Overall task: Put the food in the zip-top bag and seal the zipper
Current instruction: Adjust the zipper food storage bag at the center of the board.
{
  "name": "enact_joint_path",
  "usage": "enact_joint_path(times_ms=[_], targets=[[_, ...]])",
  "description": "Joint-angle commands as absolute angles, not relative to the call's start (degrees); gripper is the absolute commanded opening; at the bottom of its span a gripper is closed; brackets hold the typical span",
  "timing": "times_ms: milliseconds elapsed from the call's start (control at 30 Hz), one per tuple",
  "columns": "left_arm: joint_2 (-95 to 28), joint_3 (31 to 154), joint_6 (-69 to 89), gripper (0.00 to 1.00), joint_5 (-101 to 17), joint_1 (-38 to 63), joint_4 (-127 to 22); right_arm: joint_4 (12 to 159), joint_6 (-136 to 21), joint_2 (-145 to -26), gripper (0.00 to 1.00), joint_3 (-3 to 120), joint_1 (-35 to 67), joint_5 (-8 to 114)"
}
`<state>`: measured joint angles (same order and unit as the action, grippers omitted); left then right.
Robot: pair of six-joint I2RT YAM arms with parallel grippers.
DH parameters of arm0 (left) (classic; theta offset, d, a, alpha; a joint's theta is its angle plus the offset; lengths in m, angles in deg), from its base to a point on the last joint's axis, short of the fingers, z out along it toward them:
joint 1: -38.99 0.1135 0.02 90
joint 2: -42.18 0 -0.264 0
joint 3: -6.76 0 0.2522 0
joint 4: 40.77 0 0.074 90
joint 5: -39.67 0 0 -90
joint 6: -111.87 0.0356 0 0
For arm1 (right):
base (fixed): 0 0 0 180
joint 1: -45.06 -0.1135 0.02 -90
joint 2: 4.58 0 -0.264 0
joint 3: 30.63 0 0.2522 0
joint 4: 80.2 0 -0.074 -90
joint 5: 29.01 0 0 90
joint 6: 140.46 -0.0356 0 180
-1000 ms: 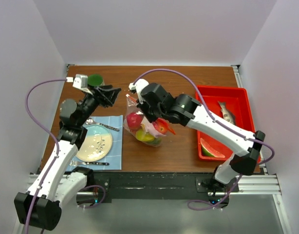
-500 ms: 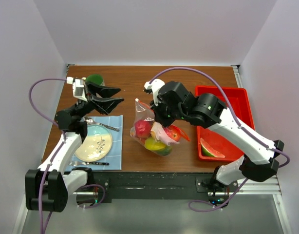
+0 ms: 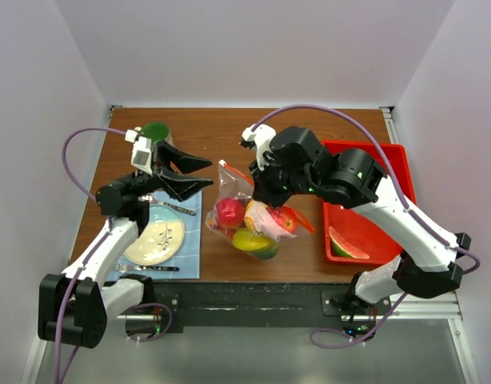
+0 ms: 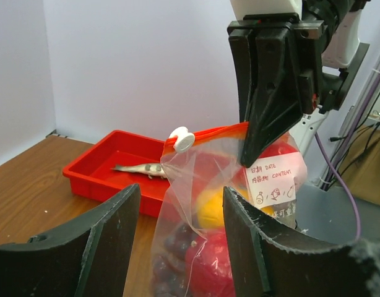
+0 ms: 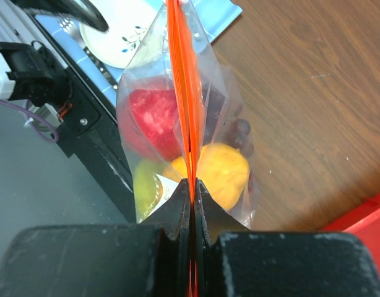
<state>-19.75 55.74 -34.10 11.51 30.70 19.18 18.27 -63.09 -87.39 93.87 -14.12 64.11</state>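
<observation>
The crinkly clear plastic zip-top bag (image 3: pixel 234 186) is near the middle of the brown wooden table (image 3: pixel 325 128), a little toward the near edge, and it stands upright with its mouth uppermost. I cannot tell whether its bottom rests on the wood. The thin orange-red zipper strip (image 5: pixel 180 80) runs along the mouth, and on my right wrist view it is one tight line. A small white slider (image 4: pixel 181 139) sits at the strip's left end.

Through the plastic I can see a red toy apple (image 3: pixel 228 213), a yellow lemon (image 3: pixel 247 238), a green fruit (image 3: pixel 267 250) and a dark purple grape bunch (image 4: pixel 171 247). A white printed label (image 4: pixel 270 182) is stuck on the bag's side.

My right gripper (image 5: pixel 191 182) is clamped on the zipper strip, its black jaws pressed together with the orange line running between them. My left gripper (image 3: pixel 204 174) hangs just left of the bag, spread wide and touching nothing, its two black fingers (image 4: pixel 109 235) either side of the bag in that view.

Along the right edge lies a red plastic tray (image 3: pixel 393 152) holding a silver toy fish (image 4: pixel 139 167) and a watermelon wedge (image 3: pixel 347 244). By the near left corner, a cream plate (image 3: pixel 153 236) sits on a blue mat (image 3: pixel 189 248).
</observation>
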Motion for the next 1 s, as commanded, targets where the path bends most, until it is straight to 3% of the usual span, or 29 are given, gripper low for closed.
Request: enact_joint_path(times_ms=[0,967], targets=[[-19.1,57.6,-33.8,0.61,12.6,29.3,32.7,19.7,-63.4,-87.5,0.0,97.5,-14.1,62.0],[-22.9,61.0,-30.3,0.56,13.0,25.9,28.1,20.5,-64.1,-87.5,0.0,97.9,-14.2,59.3]])
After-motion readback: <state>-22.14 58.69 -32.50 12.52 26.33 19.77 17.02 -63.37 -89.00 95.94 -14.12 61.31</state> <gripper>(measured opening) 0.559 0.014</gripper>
